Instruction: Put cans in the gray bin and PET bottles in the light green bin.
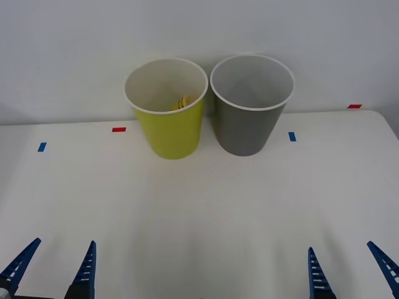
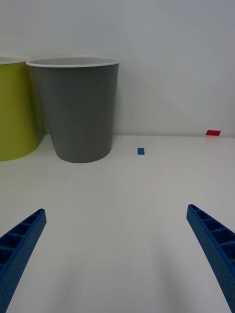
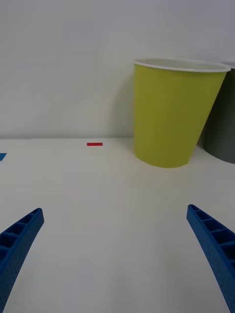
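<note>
The yellow PET bottle (image 1: 182,101) lies inside the light green bin (image 1: 169,134) — label unreadable — touching the gray bin (image 1: 244,131) on the white counter (image 1: 199,199). Left pincer (image 1: 53,265) and right pincer (image 1: 349,268) hover low near the counter's front edge, spread wide, empty.

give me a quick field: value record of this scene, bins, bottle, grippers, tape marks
light green bin: upright at the table's far side, on the robot's left of the gray bin
gray bin: upright beside it, nothing visible inside
PET bottle: a yellow bit shows inside the light green bin, low against its wall
left gripper: open, at the near edge, holding nothing
right gripper: open, at the near edge, holding nothing
tape marks: small red and blue pieces on the white table
task state: bottle looks already binned
</note>
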Robot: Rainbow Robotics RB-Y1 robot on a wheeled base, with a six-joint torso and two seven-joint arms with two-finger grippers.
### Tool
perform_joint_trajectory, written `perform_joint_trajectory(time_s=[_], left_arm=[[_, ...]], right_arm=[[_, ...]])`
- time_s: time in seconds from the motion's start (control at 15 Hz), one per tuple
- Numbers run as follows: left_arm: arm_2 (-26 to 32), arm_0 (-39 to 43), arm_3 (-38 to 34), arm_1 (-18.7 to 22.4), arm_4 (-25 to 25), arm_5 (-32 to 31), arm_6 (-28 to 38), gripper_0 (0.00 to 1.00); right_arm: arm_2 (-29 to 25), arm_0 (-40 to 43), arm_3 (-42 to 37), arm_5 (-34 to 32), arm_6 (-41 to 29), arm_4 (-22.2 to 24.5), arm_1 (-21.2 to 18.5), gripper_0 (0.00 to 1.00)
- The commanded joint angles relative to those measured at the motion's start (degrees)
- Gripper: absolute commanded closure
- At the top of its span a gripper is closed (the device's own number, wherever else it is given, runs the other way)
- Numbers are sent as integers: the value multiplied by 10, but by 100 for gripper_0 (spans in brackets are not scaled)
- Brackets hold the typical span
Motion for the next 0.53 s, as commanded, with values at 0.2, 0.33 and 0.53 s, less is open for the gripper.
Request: perform_joint_trajectory(time_s=[0.2, 0.33, 0.53], left_arm=[[1, 22, 0, -1, -9, -16, -5, 0], [0, 28, 0, -3, -13, -19, -8, 0], [0, 28, 0, -3, -13, -19, -8, 0]], right_arm=[[0, 0, 0, 0, 0, 0, 0, 0], [0, 0, 0, 0, 0, 0, 0, 0], [0, 0, 0, 0, 0, 0, 0, 0]])
